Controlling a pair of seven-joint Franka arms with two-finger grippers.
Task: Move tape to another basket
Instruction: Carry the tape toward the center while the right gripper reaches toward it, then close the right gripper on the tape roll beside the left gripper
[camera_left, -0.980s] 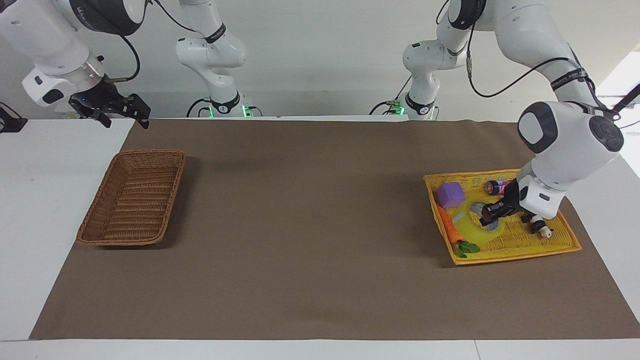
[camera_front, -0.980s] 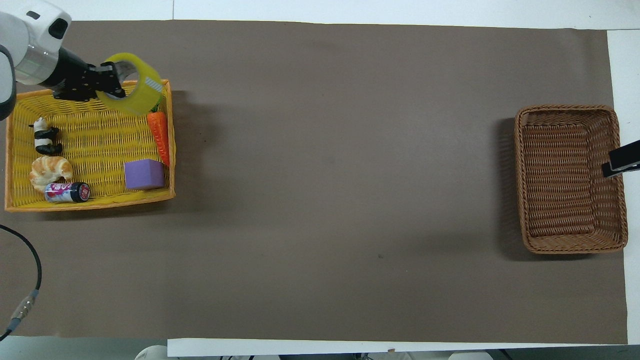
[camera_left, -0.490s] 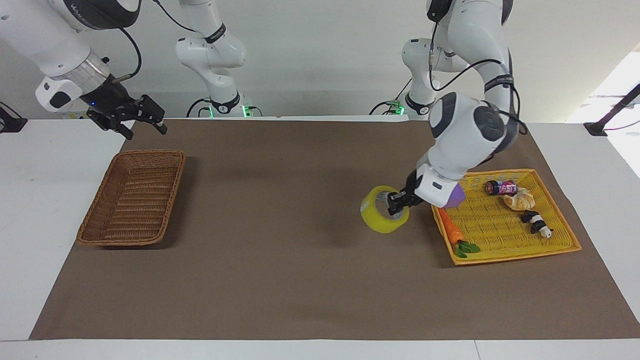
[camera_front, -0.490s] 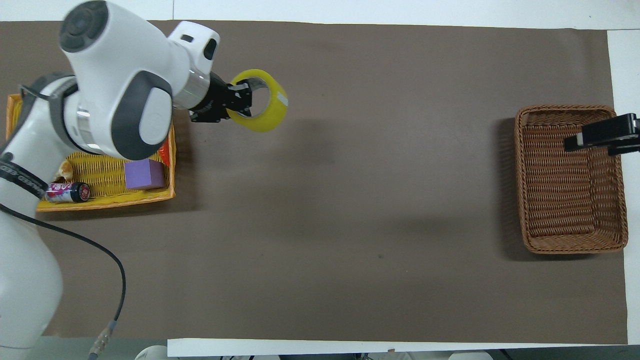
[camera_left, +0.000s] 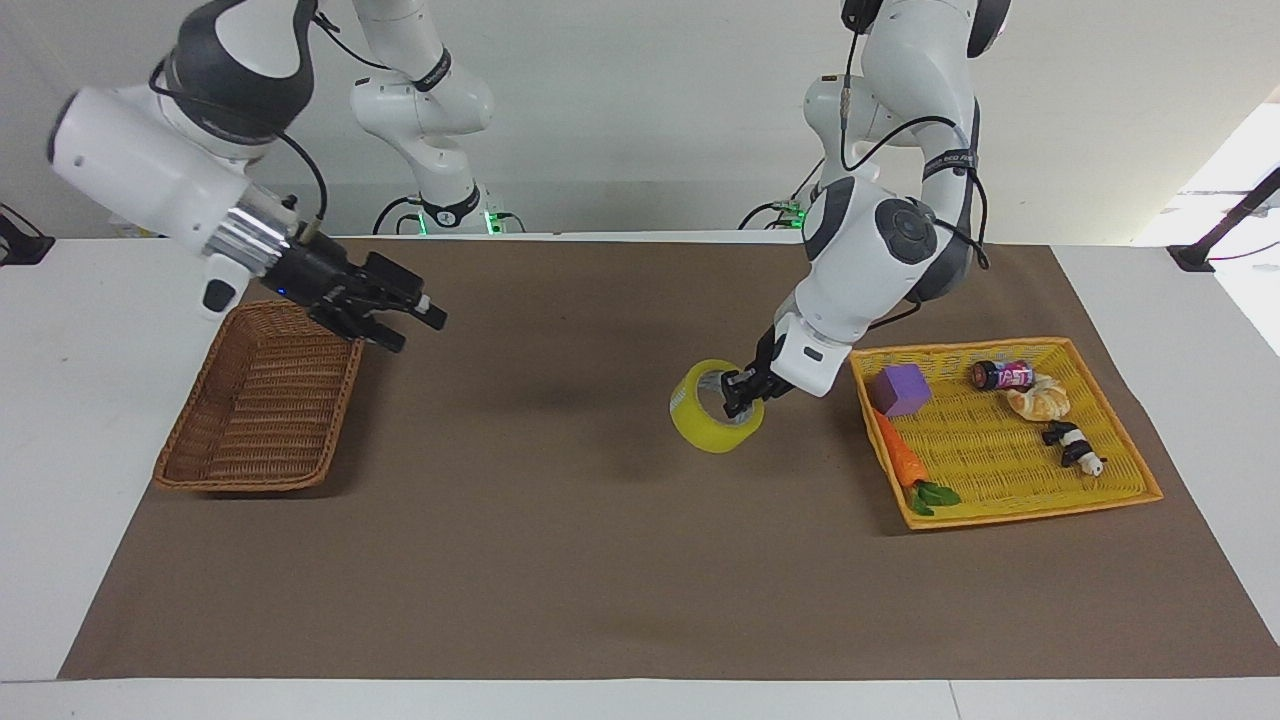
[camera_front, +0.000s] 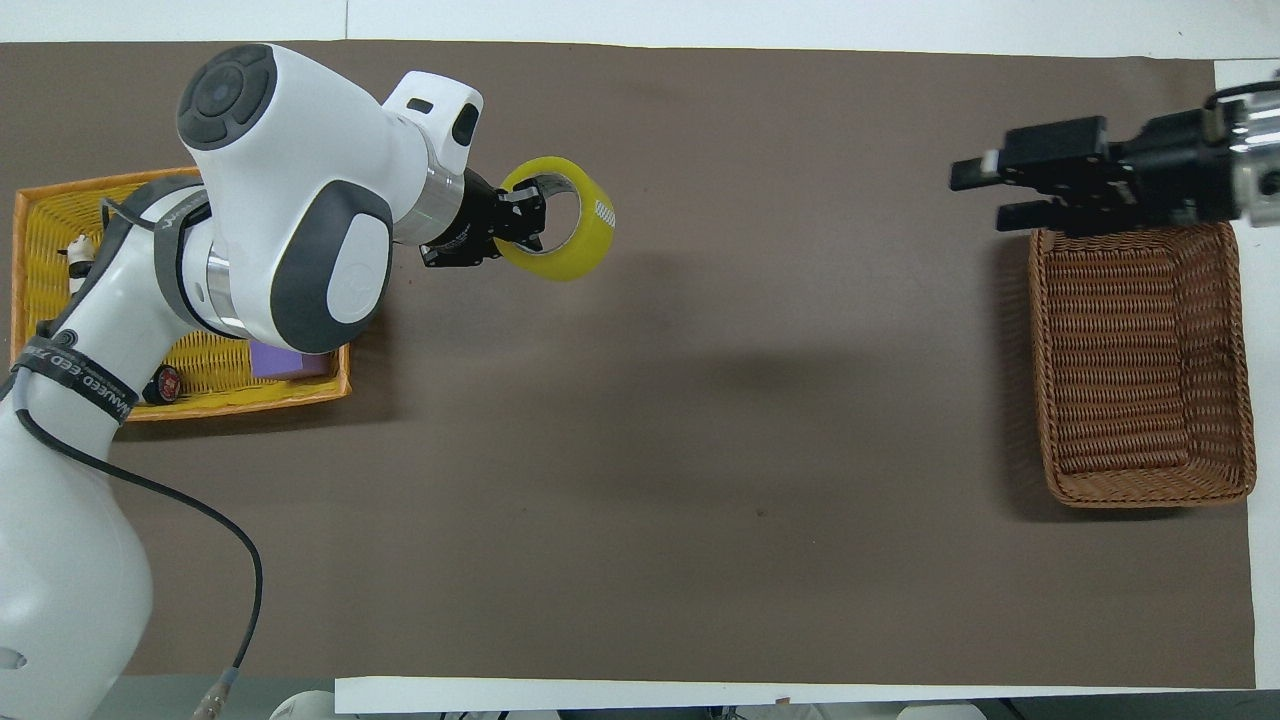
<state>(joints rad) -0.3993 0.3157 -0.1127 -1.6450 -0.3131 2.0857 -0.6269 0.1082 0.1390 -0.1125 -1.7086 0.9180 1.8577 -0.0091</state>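
My left gripper (camera_left: 741, 391) is shut on the rim of the yellow tape (camera_left: 712, 408), one finger inside the core. It holds the roll over the brown mat, just outside the yellow tray (camera_left: 1010, 505) on the side toward the table's middle. In the overhead view the tape (camera_front: 572, 238) hangs from the same gripper (camera_front: 521, 214). The dark-brown wicker basket (camera_left: 255, 400) lies empty at the right arm's end and shows in the overhead view (camera_front: 1140, 350) too. My right gripper (camera_left: 412, 314) is open and empty, raised beside the basket's rim and pointing toward the tape; it also shows from overhead (camera_front: 985, 192).
The yellow tray holds a purple block (camera_left: 900, 388), a carrot (camera_left: 903, 464), a can (camera_left: 1002, 375), a croissant (camera_left: 1040, 401) and a panda figure (camera_left: 1072, 446). A brown mat (camera_left: 560, 560) covers the table between tray and basket.
My left gripper lifted the tape out of the yellow tray and carried it toward the table's middle. My right gripper swung from the basket's outer side over the basket toward the middle.
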